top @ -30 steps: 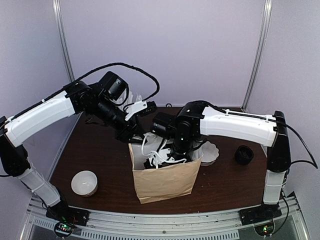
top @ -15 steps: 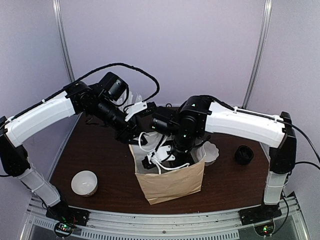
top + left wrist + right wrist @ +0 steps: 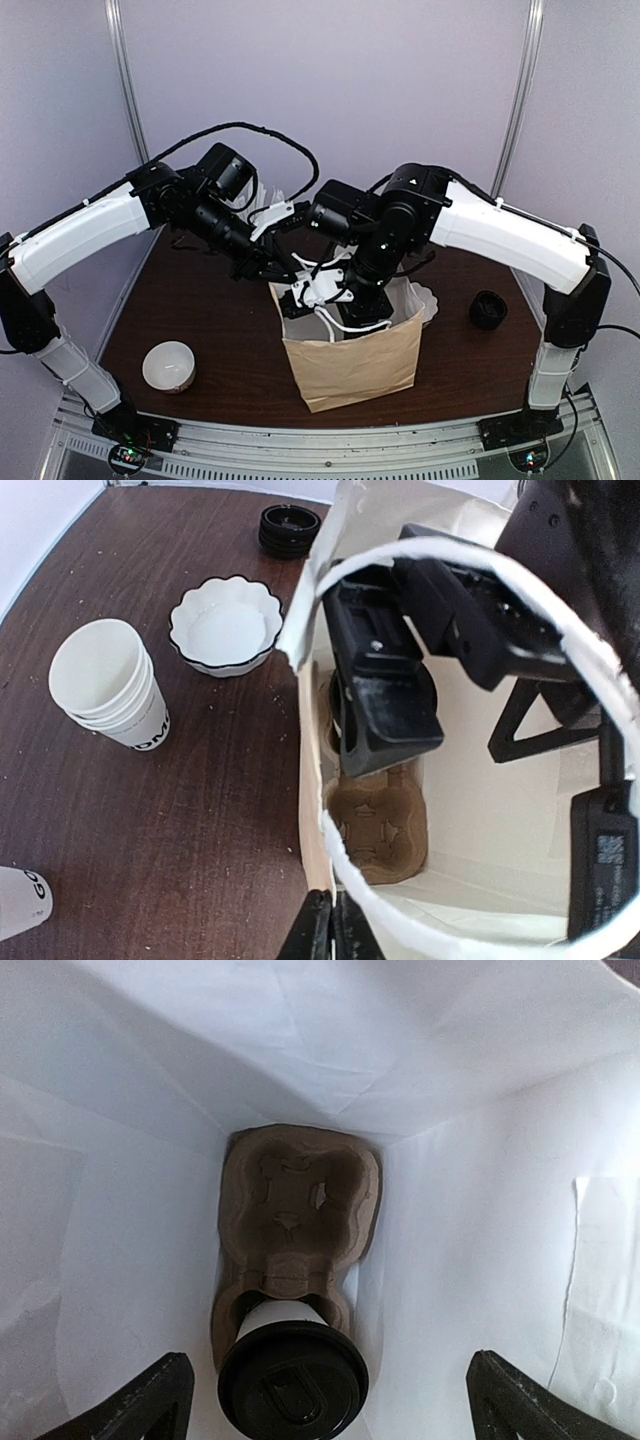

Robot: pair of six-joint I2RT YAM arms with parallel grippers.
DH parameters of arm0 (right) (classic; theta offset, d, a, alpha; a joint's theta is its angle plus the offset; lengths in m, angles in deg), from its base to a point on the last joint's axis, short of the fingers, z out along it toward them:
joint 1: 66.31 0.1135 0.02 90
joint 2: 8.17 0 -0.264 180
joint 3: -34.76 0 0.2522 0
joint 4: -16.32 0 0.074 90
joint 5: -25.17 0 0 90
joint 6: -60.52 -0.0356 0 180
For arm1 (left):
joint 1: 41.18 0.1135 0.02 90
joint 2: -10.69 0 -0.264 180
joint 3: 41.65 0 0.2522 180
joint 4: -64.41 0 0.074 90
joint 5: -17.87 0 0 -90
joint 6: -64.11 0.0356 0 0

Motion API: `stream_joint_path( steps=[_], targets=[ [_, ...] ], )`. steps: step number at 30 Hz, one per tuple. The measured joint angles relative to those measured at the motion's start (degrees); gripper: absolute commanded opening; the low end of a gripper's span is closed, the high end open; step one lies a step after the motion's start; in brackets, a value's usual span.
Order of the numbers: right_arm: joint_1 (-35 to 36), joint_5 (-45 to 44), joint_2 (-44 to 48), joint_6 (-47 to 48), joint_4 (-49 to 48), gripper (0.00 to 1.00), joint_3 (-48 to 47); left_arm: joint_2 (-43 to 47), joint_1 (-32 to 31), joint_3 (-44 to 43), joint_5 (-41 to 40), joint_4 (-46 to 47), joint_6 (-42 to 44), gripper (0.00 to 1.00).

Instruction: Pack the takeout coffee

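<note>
Your right jaws stand apart inside the bag (image 3: pixel 350 365); the takeout coffee (image 3: pixel 292 1380) sits just below them, seated in the carrier (image 3: pixel 300 1210). Your left jaws are clamped on the bag's rim.

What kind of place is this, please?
Probably a robot test cell staged as a café counter: bare walls, a paper bag, stacked paper cups, a takeout coffee in a cardboard carrier.

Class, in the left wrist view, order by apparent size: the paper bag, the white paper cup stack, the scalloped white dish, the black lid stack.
1. brown paper bag, largest.
2. stack of white paper cups and black-rimmed scalloped white dish: alike, unranked.
3. stack of black lids.
</note>
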Motion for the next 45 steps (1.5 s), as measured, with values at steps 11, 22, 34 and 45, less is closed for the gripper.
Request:
stream_joint_path(
  steps=[11,22,34,45],
  targets=[
    [0.0,0.7,2.6,3.2,2.4,0.99,-4.4,0.0,0.0,0.0,0.0,0.3,-0.2,0.00],
    [0.0,0.5,6.5,4.5,3.8,1.00,-7.6,-0.4,0.0,-0.5,-1.2,0.8,-0.9,0.00],
    [-3.5,1.9,13.8,5.7,6.3,0.99,-10.2,-1.2,0.0,-2.2,-3.5,-0.2,-1.2,0.03],
    [-13.5,2.4,17.7,5.9,6.4,1.00,-7.8,-3.6,-2.3,-3.7,-2.5,2.7,-1.5,0.51]
  ],
)
